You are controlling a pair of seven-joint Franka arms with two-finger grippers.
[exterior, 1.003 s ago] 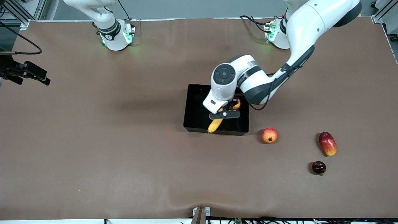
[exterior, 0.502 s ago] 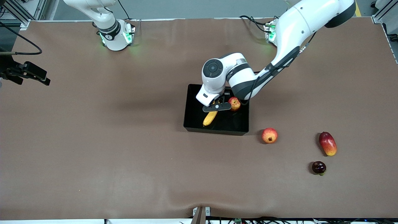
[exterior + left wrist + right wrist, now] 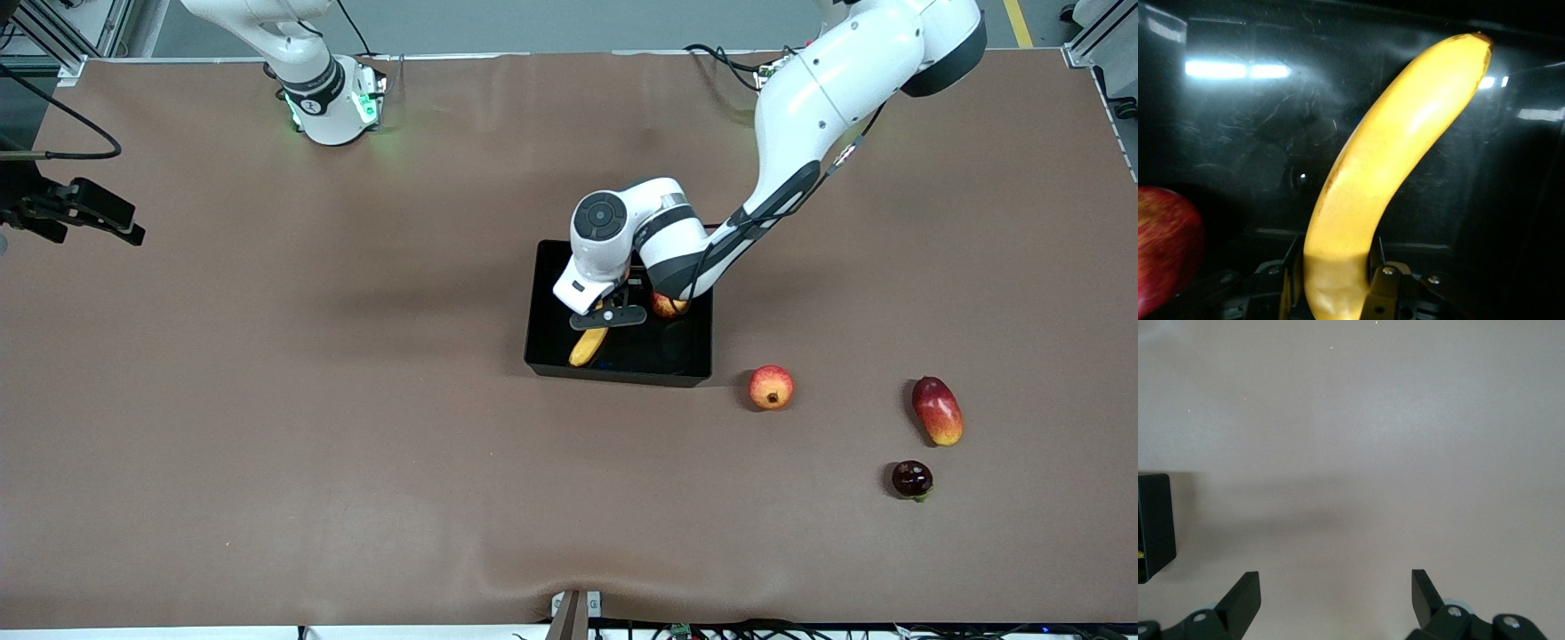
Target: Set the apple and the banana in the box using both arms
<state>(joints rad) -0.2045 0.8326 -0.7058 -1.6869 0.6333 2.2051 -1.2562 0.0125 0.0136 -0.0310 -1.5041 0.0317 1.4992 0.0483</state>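
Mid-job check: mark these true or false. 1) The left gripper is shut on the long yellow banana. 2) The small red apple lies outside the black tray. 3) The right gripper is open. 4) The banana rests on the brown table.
1) True: the left gripper is shut on the long curved yellow banana.
2) False: the small red apple is in the glossy black plastic tray.
3) True: the right gripper is open over bare table.
4) False: the banana is over the tray, gripped.

Brown table (image 3: 267,400) with black box (image 3: 542,307), pomegranate (image 3: 771,388), mango (image 3: 937,410), dark fruit (image 3: 911,478)
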